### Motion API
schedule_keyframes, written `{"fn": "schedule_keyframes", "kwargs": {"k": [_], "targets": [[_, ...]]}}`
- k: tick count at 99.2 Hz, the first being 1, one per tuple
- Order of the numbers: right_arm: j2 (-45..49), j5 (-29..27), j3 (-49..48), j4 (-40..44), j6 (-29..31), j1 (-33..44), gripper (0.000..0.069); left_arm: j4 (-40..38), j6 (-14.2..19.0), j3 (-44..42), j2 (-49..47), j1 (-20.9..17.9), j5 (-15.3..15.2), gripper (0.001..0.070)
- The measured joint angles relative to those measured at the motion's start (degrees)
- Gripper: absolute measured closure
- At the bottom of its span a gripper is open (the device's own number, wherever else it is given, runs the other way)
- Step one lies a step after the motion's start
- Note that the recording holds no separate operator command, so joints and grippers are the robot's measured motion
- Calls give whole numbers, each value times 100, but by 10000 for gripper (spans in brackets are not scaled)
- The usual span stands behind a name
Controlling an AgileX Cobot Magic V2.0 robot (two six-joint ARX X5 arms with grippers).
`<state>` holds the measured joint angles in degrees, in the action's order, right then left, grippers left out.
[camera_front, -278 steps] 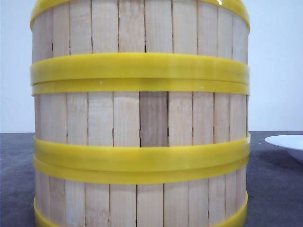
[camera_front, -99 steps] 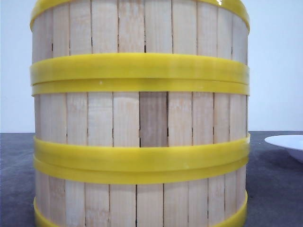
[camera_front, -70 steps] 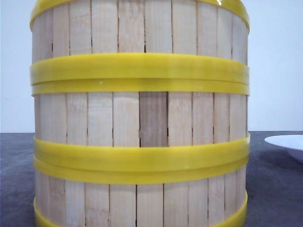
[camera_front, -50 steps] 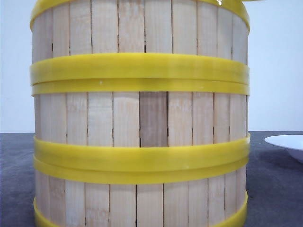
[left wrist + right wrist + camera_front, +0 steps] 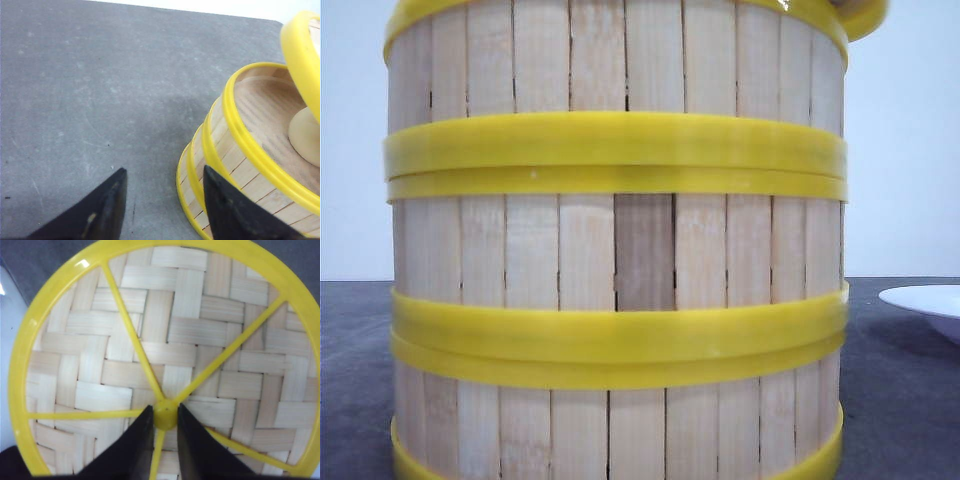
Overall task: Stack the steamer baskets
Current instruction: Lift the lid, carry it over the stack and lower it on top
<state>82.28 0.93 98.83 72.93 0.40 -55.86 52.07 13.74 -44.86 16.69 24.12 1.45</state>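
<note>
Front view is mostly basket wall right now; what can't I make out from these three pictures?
- Front view: the steamer baskets fill the frame; table behind partly hidden, stack top cut off.
- Lid: only an edge shows in front view; its gap above the stack is unclear.
- White plate: cut by the right edge.
- Right gripper clamps the lid's hub; left gripper open, arms unseen.

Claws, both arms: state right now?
Left claw: open, holding nothing, beside the stacked steamer baskets.
Right claw: shut on the centre knob of the lid.
</note>
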Motion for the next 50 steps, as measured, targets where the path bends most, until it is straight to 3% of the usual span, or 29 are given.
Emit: {"fn": "schedule_keyframes", "kwargs": {"k": [50], "targets": [[291, 208, 0, -144, -44, -20, 639, -2, 2, 0, 0, 0, 0, 424]]}}
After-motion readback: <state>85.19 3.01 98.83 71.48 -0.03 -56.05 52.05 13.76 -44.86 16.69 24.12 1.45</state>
